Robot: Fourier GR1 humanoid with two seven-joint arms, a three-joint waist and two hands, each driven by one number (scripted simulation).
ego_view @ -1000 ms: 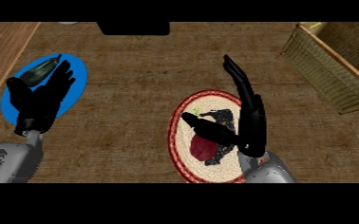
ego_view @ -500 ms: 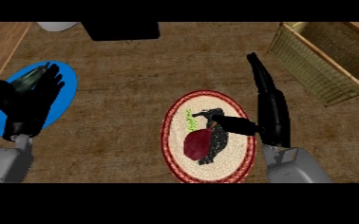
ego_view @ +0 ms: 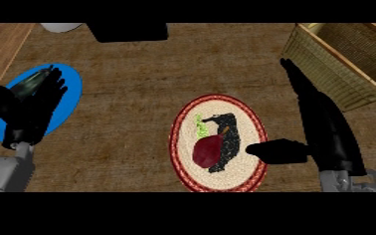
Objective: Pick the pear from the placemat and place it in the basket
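Now the right hand (ego_view: 323,129) has been drawn back, fingers straight and empty, thumb tip still over the placemat's edge; the pear (ego_view: 209,148) lies there ungrasped, left of the thumb.

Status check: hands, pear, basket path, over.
Both hands open: right hand beside the placemat, left hand resting over blue plate. Pear on placemat, ungrasped. Right hand between pear and basket.

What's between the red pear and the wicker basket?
In the head view, the robot's right hand lies between the dark red pear and woven wicker basket.
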